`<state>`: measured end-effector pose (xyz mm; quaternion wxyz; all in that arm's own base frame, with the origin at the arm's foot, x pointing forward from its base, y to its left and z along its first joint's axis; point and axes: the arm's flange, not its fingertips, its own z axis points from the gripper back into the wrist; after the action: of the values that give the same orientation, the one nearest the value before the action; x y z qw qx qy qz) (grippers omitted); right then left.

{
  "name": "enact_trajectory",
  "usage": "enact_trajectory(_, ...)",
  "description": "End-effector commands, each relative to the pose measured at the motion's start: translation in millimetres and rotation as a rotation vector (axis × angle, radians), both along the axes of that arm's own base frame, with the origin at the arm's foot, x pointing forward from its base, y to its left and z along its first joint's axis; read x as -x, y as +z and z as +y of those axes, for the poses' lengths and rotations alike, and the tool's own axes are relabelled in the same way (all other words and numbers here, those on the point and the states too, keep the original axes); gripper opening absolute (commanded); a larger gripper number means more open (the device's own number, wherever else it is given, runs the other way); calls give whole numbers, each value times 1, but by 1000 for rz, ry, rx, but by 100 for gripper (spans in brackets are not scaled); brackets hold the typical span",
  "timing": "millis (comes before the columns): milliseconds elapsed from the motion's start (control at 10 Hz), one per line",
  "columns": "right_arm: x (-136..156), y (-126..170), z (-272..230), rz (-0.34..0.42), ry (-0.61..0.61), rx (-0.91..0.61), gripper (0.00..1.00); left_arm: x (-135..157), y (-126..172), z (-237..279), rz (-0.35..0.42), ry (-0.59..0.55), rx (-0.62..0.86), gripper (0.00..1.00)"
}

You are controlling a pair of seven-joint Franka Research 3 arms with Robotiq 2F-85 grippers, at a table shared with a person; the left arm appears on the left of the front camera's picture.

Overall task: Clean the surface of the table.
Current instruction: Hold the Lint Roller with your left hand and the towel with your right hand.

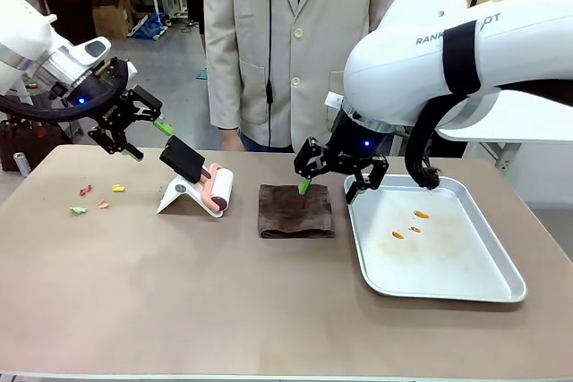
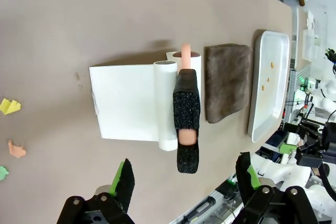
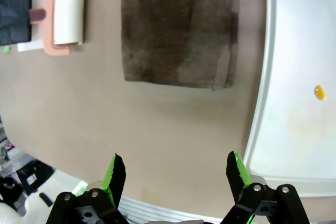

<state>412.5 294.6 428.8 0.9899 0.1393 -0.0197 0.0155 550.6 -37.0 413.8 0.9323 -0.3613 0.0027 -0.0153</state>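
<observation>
The taupe-brown table (image 1: 179, 301) carries small coloured paper scraps (image 1: 98, 199) at its left end; the left wrist view also shows these scraps (image 2: 9, 106). My left gripper (image 1: 148, 139) hovers open above the table, just left of the black handle of a lint roller (image 1: 215, 190) on its white stand. From the left wrist that roller (image 2: 186, 124) lies ahead between my open fingers (image 2: 186, 179). My right gripper (image 1: 329, 187) hangs open over the right edge of a folded brown cloth (image 1: 295, 212). In the right wrist view the cloth (image 3: 178, 30) lies beyond the open gripper (image 3: 176, 174).
A shallow silver tray (image 1: 448, 257) with small orange spots (image 1: 421, 215) lies at the right; its rim (image 3: 257, 119) runs close beside my right gripper. A person in a beige jacket (image 1: 295, 42) stands at the far edge. Apart from the tray, the near half of the table is bare.
</observation>
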Motion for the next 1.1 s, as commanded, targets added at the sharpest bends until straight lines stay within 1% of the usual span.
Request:
enact_trajectory(0,-22,-5,11,-28,-15,34,100,-8,-6,-11,7,-1,4,100)
enact_trajectory(100,-30,-9,11,-29,-20,32,100,-11,-7,-14,7,-9,6,100)
enact_trajectory(300,-48,-20,12,-67,-60,55,100,-16,-10,-23,15,-9,-1,100)
enact_trajectory(500,-65,-34,16,-56,-74,92,100,-21,-12,-28,12,0,6,100)
enact_trajectory(700,-76,-44,21,-58,-68,93,100,-26,-14,-33,2,-8,25,100)
enact_trajectory(900,-88,-55,24,-54,-99,108,100,-22,-22,-38,3,-16,54,100)
enact_trajectory(1000,-94,-60,27,-40,-114,116,100,-17,-26,-39,7,-18,69,100)
